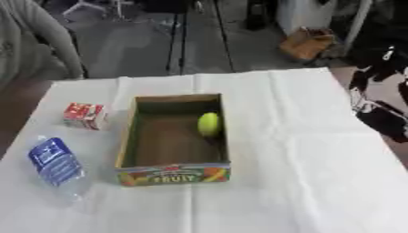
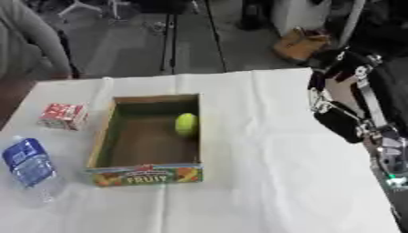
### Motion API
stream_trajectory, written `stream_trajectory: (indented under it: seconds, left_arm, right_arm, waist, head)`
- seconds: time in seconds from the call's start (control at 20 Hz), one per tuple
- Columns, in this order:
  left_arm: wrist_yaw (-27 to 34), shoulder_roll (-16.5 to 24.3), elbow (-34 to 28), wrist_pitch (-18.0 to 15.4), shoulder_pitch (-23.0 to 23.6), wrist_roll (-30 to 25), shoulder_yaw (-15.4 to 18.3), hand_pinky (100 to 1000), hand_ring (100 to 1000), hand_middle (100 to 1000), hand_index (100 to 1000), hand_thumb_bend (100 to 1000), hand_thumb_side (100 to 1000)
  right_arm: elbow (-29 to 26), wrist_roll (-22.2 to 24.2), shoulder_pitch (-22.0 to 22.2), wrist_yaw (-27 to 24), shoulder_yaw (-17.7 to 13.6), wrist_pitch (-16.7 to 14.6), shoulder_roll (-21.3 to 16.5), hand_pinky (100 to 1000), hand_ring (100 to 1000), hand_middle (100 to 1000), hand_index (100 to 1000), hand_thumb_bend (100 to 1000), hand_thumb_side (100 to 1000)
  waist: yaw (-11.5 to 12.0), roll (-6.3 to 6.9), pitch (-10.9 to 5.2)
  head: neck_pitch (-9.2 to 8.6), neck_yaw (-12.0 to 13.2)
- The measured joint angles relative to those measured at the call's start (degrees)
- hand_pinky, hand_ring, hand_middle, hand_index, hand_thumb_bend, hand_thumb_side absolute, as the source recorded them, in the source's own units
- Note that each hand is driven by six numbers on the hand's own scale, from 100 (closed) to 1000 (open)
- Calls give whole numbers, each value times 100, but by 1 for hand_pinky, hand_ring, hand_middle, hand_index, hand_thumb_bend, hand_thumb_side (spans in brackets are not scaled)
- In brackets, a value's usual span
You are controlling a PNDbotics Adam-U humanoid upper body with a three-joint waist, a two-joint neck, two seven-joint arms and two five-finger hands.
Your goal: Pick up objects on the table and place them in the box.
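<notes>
At inspection, an open cardboard box [image 1: 171,175] with a printed fruit label on its near wall stood at the middle of a table covered by a white cloth [image 1: 303,182]. One yellow-green tennis ball [image 1: 209,124] lay inside the box against its right wall, toward the far end. Two items were outside the box, both to its left: a small red-and-white carton [image 1: 85,115] just beside the far-left corner, and a clear plastic bottle [image 1: 56,166] with a blue label lying on its side nearer the front edge, apart from the box.

The robot's right arm showed at the right edge of the table, raised and well apart from every item. The right hand [image 2: 344,122] appeared as a dark mass hanging over the cloth; whether its fingers were straight or curled could not be told, and nothing was visibly held in it. The left hand appeared in neither view.

Judgement: the task stood partly done, with one item boxed and two outstanding, and no grasp was in progress. The step in hand looked like the pause between placements. The next move would call for a reach to the left side; the left arm seemed better placed for the carton or bottle. The bottle, lying flat and round, might roll when touched.
</notes>
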Motion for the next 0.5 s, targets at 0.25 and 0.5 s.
stream_trajectory:
  seconds: [0.25, 0.5]
  left_arm:
    - [-8, 0, 0, -1, -1, -1, 0, 657, 787, 741, 838, 731, 658]
    - [-27, 0, 0, -3, -2, -3, 0, 657, 787, 741, 838, 735, 656]
  right_arm:
    - [0, 1, -1, 0, 0, -1, 0, 528, 561, 591, 774, 100, 121]
    - [0, 2, -1, 0, 0, -2, 0, 529, 561, 591, 774, 100, 120]
  waist:
    - [-1, 0, -4]
    - [-4, 0, -4]
  head:
    - [0, 0]
    - [0, 0]
